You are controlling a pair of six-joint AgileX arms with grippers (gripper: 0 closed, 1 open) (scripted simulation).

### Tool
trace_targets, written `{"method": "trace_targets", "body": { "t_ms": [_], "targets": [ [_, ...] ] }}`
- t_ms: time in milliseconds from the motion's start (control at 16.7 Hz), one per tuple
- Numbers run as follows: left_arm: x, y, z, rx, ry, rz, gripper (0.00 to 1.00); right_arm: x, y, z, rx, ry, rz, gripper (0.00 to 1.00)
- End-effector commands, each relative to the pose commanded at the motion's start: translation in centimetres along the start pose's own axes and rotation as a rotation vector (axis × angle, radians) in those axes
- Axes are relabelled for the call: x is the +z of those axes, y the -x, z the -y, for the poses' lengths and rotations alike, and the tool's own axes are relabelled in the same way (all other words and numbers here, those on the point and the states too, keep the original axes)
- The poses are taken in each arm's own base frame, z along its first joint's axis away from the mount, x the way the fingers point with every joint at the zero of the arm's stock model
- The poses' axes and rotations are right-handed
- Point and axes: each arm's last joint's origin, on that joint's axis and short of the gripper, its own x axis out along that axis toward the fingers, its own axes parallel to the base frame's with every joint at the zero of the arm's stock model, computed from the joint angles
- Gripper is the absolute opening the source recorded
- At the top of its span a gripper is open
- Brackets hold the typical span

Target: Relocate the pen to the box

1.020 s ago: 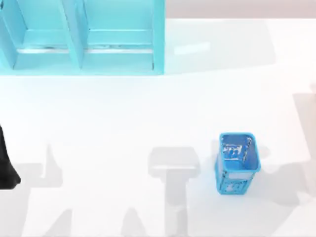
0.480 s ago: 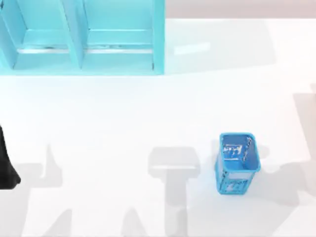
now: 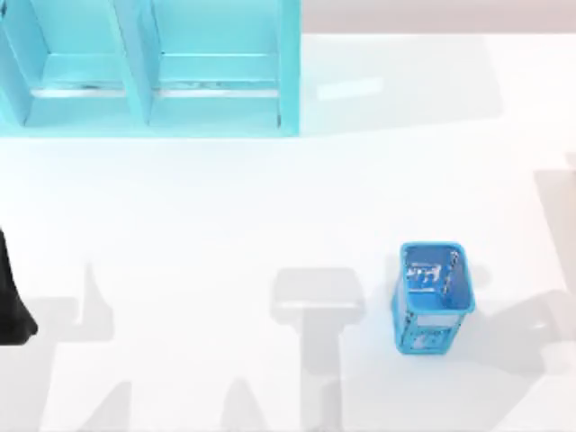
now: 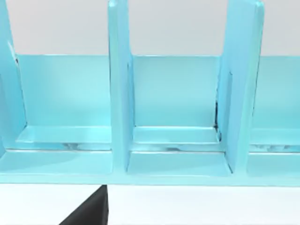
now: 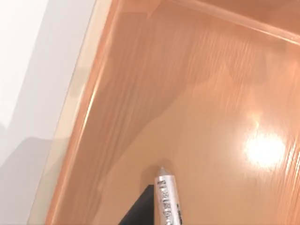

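My right claw's got the pen (image 5: 167, 199) pinched, tip hanging just over the floor of the orange box (image 5: 197, 108). My left arm (image 3: 11, 301) sits parked at the table's left edge, facing the blue shelf (image 4: 119, 93). Blue cup (image 3: 434, 295) stands on the table.

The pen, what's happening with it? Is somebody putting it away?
The pen is poised tip-down over the orange-brown wooden box, its silver barrel pointing at the box floor. The right wrist view looks straight down into that box, so the right arm seems to be carrying the pen there, though its grip cannot be made out. On the table, the blue mesh cup stands by itself. The left arm sits parked at the table's left edge, facing the turquoise shelf.
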Motion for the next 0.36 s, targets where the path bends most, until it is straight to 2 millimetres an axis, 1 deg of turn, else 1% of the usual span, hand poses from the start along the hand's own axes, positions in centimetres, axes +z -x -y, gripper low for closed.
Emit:
{"method": "trace_targets", "body": {
  "t_ms": [60, 360],
  "targets": [
    [0.00, 0.00, 0.00, 0.000, 0.000, 0.000, 1.00, 0.00, 0.00, 0.00, 0.000, 0.000, 0.000, 1.00],
    [0.00, 0.00, 0.00, 0.000, 0.000, 0.000, 1.00, 0.00, 0.00, 0.00, 0.000, 0.000, 0.000, 1.00]
  ]
}}
